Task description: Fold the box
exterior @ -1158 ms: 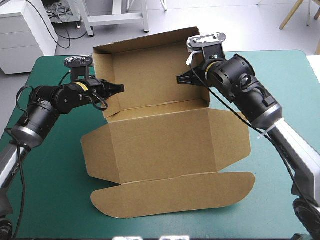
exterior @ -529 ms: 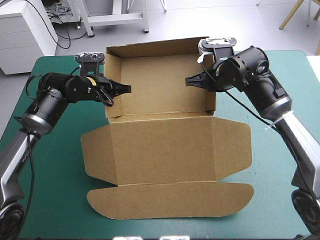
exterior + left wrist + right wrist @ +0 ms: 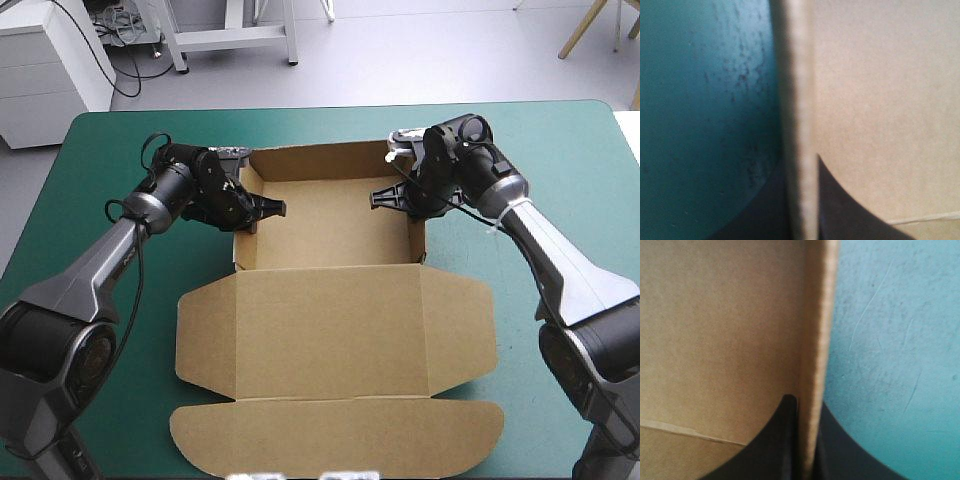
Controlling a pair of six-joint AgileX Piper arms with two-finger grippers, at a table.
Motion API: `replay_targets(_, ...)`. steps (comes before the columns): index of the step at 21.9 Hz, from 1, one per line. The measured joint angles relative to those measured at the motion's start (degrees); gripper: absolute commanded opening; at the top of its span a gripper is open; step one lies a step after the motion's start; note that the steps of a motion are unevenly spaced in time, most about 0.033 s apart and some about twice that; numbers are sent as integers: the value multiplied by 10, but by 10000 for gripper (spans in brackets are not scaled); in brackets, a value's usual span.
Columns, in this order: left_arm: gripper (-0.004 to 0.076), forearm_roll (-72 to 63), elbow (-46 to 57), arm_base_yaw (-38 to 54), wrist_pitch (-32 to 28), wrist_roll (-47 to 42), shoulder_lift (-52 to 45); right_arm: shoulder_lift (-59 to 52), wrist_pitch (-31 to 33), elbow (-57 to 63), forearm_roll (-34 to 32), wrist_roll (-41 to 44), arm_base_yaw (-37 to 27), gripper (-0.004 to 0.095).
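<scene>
The brown box lies on the teal-green cover as an open tray, with its lid and rounded front flap spread flat toward the table's near edge. My left gripper is shut on the tray's left side wall, one black finger inside and one outside. My right gripper is shut on the right side wall in the same way, its inner finger against the board. Both walls stand upright, and the tray's floor is still tilted, its back end off the table.
Bare teal-green cover shows to the left of the box and more to its right. The tray's back wall stands a little short of the table's far edge. The rounded flap reaches almost to the near edge.
Earlier the tray end was tilted up off the table with both grippers higher. Both arms have come down, and the tray now tilts less.
</scene>
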Motion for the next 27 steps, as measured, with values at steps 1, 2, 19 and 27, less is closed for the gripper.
replay_targets(1,-10,1,-1,0,5,0,8,8,-1,7,3,-1,0,0)
replay_targets(2,-10,1,-1,0,9,-1,17,15,-2,12,5,-2,0,0)
replay_targets(19,258,14,-63,-15,48,8,83,75,-10,19,21,-19,-12,720)
replay_targets(27,571,-3,-68,-18,37,18,86,77,-13,19,21,-23,-12,905)
